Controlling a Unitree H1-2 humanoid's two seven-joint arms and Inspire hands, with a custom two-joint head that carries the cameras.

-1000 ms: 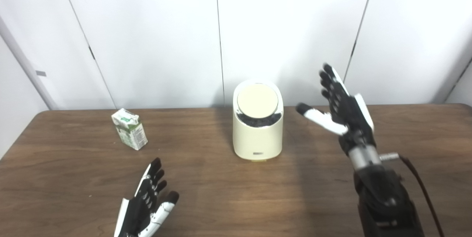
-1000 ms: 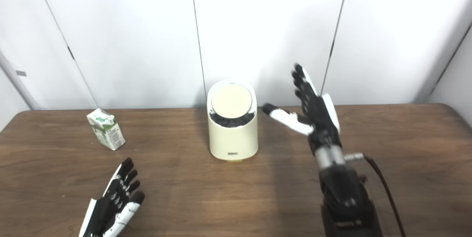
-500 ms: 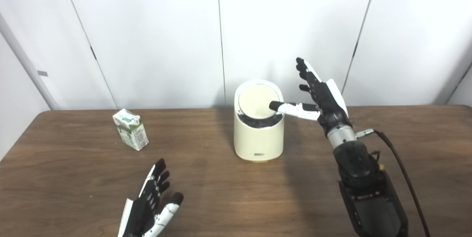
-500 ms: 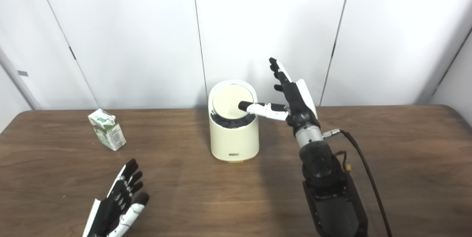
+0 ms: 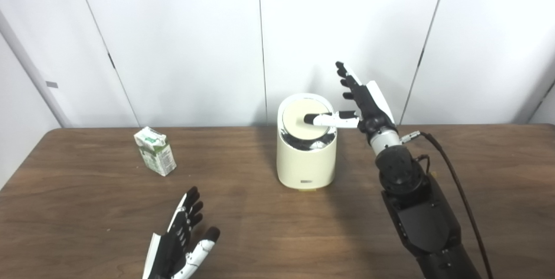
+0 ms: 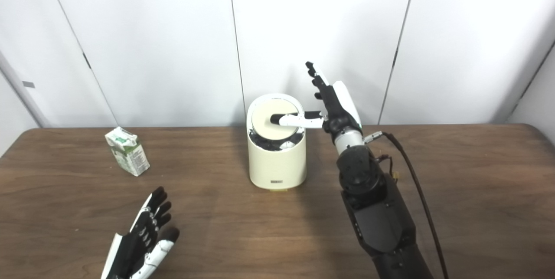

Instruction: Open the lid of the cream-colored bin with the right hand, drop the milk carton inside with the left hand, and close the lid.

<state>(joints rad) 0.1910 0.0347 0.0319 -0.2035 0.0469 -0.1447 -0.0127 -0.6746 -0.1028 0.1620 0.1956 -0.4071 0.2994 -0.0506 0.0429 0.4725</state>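
Now right hand (image 5: 368, 105) thumb overlaps bin lid (image 5: 303, 118).

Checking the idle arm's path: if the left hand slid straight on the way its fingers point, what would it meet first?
Likely nothing: the open left hand points up the bare brown wooden table, passing right of the green-and-white milk carton and left of the cream-colored bin, though depth is uncertain.

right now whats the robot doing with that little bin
The right hand is at the cream-colored bin, thumb laid across the round lid, fingers spread upward and holding nothing. A dark gap shows below the lid's front edge. The left hand hovers open over the table near the front edge. The milk carton stands untouched to the bin's left.
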